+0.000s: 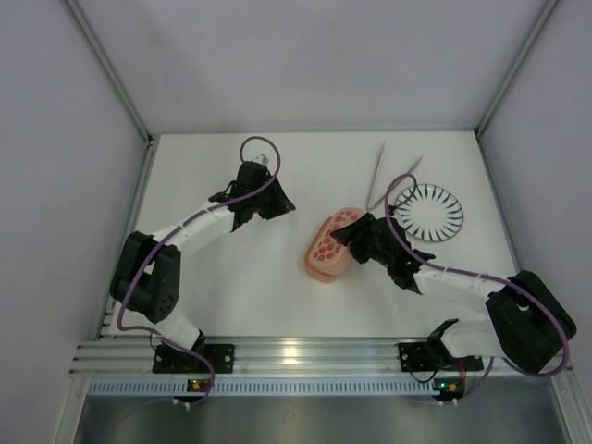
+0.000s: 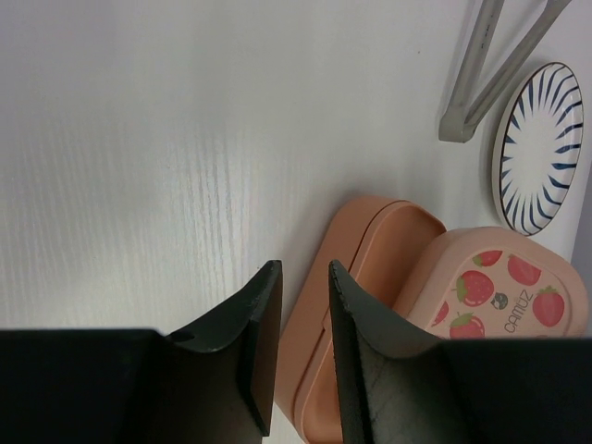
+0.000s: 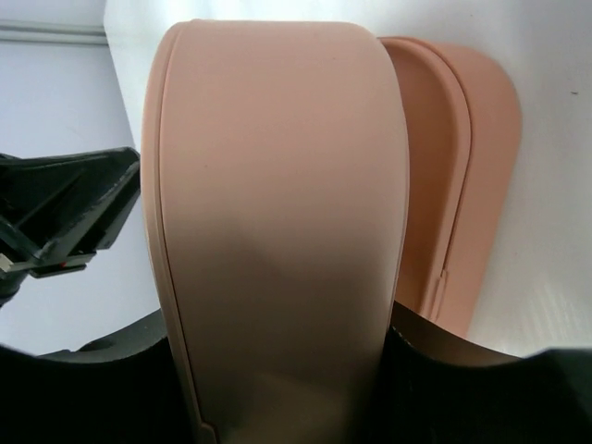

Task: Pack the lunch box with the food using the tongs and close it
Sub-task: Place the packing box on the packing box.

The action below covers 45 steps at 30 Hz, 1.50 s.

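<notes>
White bench (image 1: 231,287). My right claw (image 1: 347,229) pinching lunch box (image 1: 324,252) across its thickness, mid-bench, long axis running away from me. Left claw (image 1: 274,200) narrowly spread, empty, to box's left. Tongs (image 1: 376,171) beyond box, nearer right arm.

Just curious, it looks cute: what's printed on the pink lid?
Red strawberries on the lid, clearest in the left wrist view.

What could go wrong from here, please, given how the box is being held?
1. The right gripper clamps the box across smooth top and bottom faces; it could slip out or nudge the tray beside it.
2. The right arm lies close to the tongs and plate; a swing might knock them.
3. The left gripper, open and empty, hovers near the box and could bump it.
</notes>
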Each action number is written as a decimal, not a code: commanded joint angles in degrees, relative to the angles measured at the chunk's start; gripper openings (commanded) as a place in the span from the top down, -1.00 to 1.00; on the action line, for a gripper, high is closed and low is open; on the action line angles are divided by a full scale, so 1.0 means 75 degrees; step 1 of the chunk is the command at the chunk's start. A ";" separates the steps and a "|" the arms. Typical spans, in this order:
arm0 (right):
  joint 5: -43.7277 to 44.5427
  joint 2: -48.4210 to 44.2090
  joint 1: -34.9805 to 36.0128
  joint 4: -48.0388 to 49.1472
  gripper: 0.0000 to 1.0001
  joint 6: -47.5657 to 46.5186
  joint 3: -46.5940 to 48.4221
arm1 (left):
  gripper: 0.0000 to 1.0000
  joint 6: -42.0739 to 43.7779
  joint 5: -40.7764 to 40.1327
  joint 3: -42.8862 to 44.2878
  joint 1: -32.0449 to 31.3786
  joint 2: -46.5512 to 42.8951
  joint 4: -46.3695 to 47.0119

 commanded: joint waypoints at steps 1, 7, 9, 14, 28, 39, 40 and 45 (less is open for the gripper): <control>0.0473 -0.0009 0.0141 0.1767 1.00 0.0199 0.0083 | 0.35 0.0170 0.0080 0.0275 -0.0017 -0.0302 -0.0137; 0.0356 0.0236 0.0153 0.1545 1.00 0.0024 0.0259 | 0.36 0.0077 0.0256 0.0251 -0.0017 -0.0184 -0.0020; 0.0204 0.0377 0.0176 0.1404 0.98 -0.0116 0.0434 | 0.36 0.0065 0.0291 0.0240 -0.0017 -0.0161 0.0027; 0.0075 0.0741 0.0270 0.0691 0.69 -0.0316 0.0809 | 0.36 0.0065 0.0362 0.0275 -0.0017 -0.0114 0.0027; 0.0087 0.0496 0.0341 -0.0447 0.29 -0.0363 0.0821 | 0.36 0.0006 0.0432 0.0204 -0.0017 -0.0032 0.0121; 0.0110 0.0214 0.0341 -0.1033 0.02 -0.0328 0.0821 | 0.36 -0.0029 0.0455 0.0193 -0.0029 0.0027 0.0179; 0.0098 0.0191 0.0352 -0.1045 0.00 -0.0316 0.0810 | 0.36 -0.0041 0.0479 0.0181 -0.0029 0.0027 0.0191; 0.0040 0.0062 0.0352 -0.1046 -0.12 -0.0258 0.0681 | 0.35 -0.0076 0.0479 0.0181 -0.0029 0.0038 0.0215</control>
